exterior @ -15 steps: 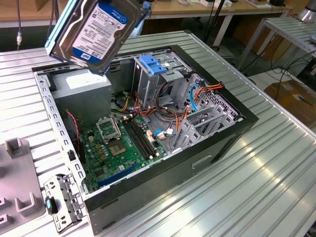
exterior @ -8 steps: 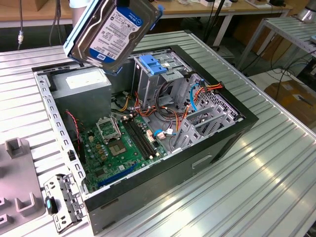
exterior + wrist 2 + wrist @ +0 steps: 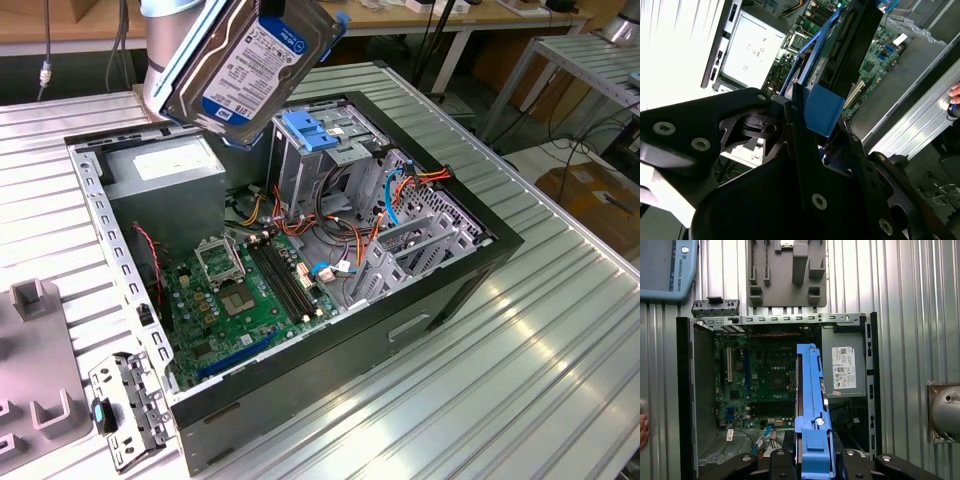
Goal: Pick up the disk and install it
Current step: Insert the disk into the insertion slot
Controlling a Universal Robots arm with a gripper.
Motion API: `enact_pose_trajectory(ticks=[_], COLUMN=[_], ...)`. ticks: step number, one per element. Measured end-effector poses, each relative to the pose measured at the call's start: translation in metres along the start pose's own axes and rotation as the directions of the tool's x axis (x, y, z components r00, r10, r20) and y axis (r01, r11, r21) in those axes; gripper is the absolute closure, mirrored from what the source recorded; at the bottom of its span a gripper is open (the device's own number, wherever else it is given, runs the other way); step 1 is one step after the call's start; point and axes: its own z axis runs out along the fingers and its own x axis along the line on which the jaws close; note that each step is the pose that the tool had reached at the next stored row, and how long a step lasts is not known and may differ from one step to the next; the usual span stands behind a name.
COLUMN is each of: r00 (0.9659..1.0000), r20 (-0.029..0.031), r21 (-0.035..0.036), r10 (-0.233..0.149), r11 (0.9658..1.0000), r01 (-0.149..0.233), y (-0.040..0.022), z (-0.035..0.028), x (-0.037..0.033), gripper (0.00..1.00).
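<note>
I am looking at a ribbed metal table (image 3: 560, 330). On it, 1 open computer case (image 3: 440, 300) lies on its side, black walls up and its inside bared. Inside the case, a green motherboard (image 3: 240, 300) covers the floor. A grey power supply (image 3: 165, 170) with a white printed sticker sits in 1 corner. A tall metal drive cage (image 3: 300, 170), topped by a blue latch (image 3: 305, 128), stands inside the case beside the power supply. Orange, red and blue cables (image 3: 400, 195) spill past the cage.

Just outside the case, near its motherboard end, lie a grey moulded fixture (image 3: 40, 370) and a small metal bracket (image 3: 125, 410).

The disk (image 3: 250, 70) is held up in the air above the case, over the power supply and the cage. It is tilted, and its broad face shows a blue and white label with lines of small print. In the first wrist view I see it edge-on, its blue carrier frame running over the case's middle.

The gripper (image 3: 812, 460) pinches the disk by 1 end, with a black finger (image 3: 782, 462) pressed to each side of the frame.
</note>
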Motion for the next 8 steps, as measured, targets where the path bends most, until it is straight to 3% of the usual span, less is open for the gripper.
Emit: enact_pose_trajectory(ticks=[8], r00=[1.0], r20=[0.0], r21=[0.0], r10=[0.0], r11=[1.0], r01=[0.0], y=[-0.0008], z=[0.0], x=[0.0], gripper=[0.63])
